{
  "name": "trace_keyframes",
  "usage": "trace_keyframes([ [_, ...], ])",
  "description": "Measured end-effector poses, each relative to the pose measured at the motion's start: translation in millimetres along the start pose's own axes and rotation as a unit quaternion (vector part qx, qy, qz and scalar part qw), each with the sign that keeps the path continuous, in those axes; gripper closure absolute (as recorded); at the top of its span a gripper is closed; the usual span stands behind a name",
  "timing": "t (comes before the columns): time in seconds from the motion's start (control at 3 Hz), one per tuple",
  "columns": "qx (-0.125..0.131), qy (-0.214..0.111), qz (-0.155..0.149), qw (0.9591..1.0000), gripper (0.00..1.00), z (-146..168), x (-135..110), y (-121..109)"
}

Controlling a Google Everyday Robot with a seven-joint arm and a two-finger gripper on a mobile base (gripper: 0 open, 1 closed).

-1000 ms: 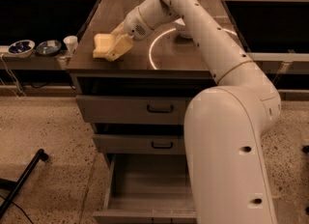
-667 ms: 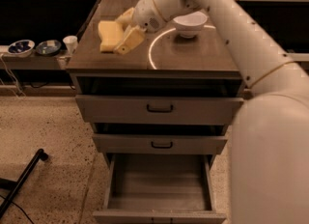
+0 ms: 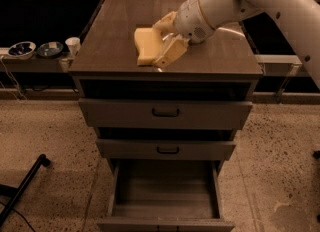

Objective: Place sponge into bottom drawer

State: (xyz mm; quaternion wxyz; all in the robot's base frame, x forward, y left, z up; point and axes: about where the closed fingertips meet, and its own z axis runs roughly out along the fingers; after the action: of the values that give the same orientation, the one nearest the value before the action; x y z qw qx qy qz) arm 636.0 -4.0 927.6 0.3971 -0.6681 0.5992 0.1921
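The pale yellow sponge [image 3: 146, 45] is held in my gripper [image 3: 162, 43] over the front middle of the cabinet top [image 3: 110, 36]. The yellowish fingers [image 3: 171, 52] close on the sponge's right side, and the sponge juts out to the left. Whether it rests on the top or hangs just above it I cannot tell. The bottom drawer [image 3: 166, 215] stands pulled open at the foot of the cabinet, showing a plain wooden inside with nothing in it. It lies straight below the gripper, well down.
Two shallower drawers with dark handles [image 3: 166, 112] are shut above the open one. A low shelf at the left holds two bowls [image 3: 21, 49] and a white cup [image 3: 73, 45]. A dark pole [image 3: 22, 188] lies on the speckled floor at lower left.
The gripper has carried the sponge from the left edge of the cabinet top toward its front middle. The view has stayed the same; the white bowl is no longer in sight.
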Motion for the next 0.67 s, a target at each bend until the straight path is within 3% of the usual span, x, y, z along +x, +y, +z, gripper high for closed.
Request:
trace_keyframes([
  [0.33,0.001,0.009,0.015,0.9999,1.00,13,18,-1],
  [0.67,0.017,0.014,0.003,0.9997,1.00,22,40,15],
])
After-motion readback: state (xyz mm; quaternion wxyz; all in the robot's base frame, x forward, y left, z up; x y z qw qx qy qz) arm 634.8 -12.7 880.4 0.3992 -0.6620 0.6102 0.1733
